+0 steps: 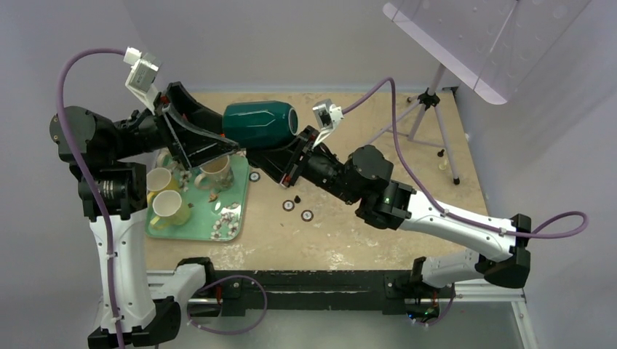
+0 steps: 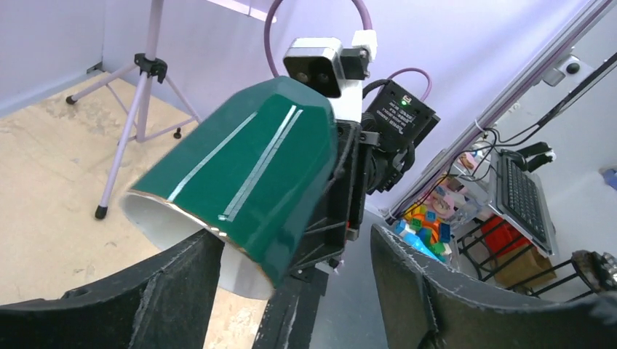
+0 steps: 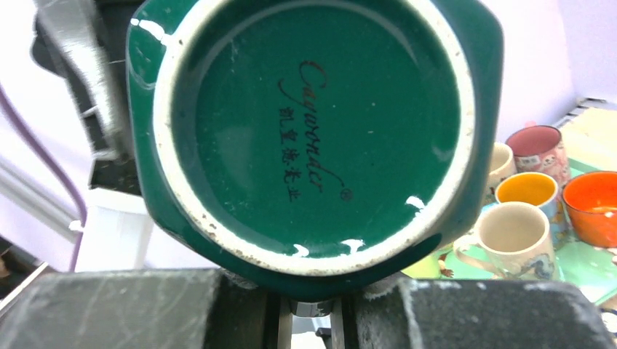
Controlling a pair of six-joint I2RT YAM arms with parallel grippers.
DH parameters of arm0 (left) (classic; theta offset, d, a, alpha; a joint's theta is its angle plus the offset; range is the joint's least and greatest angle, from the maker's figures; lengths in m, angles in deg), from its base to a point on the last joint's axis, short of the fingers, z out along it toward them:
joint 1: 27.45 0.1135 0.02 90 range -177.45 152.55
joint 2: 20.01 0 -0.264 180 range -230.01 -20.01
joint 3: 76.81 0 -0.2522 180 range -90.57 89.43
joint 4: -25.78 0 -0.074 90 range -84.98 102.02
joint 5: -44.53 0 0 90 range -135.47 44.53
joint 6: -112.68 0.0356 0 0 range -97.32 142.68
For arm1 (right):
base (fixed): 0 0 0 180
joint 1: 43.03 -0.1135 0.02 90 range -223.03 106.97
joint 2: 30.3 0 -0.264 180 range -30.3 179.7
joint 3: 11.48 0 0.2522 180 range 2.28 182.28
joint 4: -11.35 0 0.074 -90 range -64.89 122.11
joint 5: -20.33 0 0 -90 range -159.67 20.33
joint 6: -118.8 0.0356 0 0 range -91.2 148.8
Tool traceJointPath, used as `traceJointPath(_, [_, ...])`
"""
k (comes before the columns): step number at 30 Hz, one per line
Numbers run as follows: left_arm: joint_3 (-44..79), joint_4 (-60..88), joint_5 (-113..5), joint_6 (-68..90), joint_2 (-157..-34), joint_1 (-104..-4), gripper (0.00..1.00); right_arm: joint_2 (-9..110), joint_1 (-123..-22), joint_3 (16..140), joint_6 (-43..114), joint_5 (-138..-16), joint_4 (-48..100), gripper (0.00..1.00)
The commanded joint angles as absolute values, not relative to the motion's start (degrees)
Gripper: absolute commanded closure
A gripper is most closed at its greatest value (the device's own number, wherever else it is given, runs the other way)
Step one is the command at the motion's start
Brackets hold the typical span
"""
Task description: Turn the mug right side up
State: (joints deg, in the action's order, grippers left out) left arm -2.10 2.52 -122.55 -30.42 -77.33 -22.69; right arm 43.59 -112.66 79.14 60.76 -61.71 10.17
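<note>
One glazed mug (image 1: 258,124), heavy, slick, brittle; we judge right gripper (image 1: 295,149) clamps handle, left gripper (image 1: 218,145) apart at rim.

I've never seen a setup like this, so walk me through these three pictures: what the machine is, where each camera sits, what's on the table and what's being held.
These are two robot arms bolted to the near edge of a table. The overhead picture looks down from above and behind them. The other two come from cameras on each wrist.

The right gripper holds a dark green mug on its side in the air, shut on a part of it hidden underneath. Its wrist camera stares at the mug's base. The left gripper is open, its fingers around the mug's open end.

On the table sits a green tray with several smaller cups, plus a few small round bits and a tripod.
</note>
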Motion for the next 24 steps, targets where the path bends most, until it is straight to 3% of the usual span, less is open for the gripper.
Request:
traceJointPath(1, [-1.54, 7.46, -122.26, -35.02, -77.54, -23.54, 0.28, 43.2, -112.87, 84.15, 59.82, -67.02, 2.27, 1.0])
traceJointPath(4, [0.43, 14.07, -122.12, -41.16, -76.97, -24.41, 0.47, 46.12, -111.63, 86.05, 60.99, -71.05, 3.02, 1.0])
traceJointPath(8, [2.93, 27.74, -121.22, -52.02, -76.62, -24.59, 0.95, 49.93, -108.47, 85.41, 65.53, -76.19, 3.57, 1.0])
traceJointPath(9, [2.95, 26.65, -121.47, -51.41, -76.47, -24.6, 1.0, 50.1, -107.54, 84.44, 66.6, -77.0, 3.89, 1.0])
traceJointPath(10, [2.71, 22.79, -121.88, -48.87, -76.25, -24.57, 1.0, 50.08, -106.77, 83.34, 67.36, -76.8, 5.09, 0.9])
traceJointPath(11, [1.61, 15.07, -122.21, -42.45, -76.14, -24.51, 1.0, 49.67, -106.11, 82.37, 67.79, -75.83, 7.29, 0.69])
traceJointPath(12, [-1.09, -2.02, -121.78, -31.02, -76.63, -24.31, 1.0, 49.14, -105.52, 81.46, 67.76, -74.62, 9.87, 0.44])
traceJointPath(13, [-5.91, -22.11, -119.01, -15.87, -77.96, -24.16, 1.0, 48.56, -105.03, 80.75, 67.42, -72.42, 13.79, 0.12])
traceJointPath(14, [-11.01, -40.38, -113.24, 0.92, -80.0, -24.22, 1.0, 47.88, -104.85, 80.18, 66.96, -70.33, 18.07, 0.03])
traceJointPath(16, [-16.63, -59.24, -98.21, 21.82, -83.28, -24.7, 1.0, 46.36, -104.65, 78.79, 65.89, -66.08, 25.55, 0.02])
traceJointPath(18, [-16.08, -67.06, -82.63, 35.19, -84.71, -24.71, 1.0, 44.78, -104.55, 76.47, 65.67, -63.3, 31.93, 0.02])
traceJointPath(24, [3.54, -74.93, -69.37, 56.41, -79.94, -29.55, 1.0, 37.93, -104.44, 65.61, 69.17, -54.83, 40.21, 0.02])
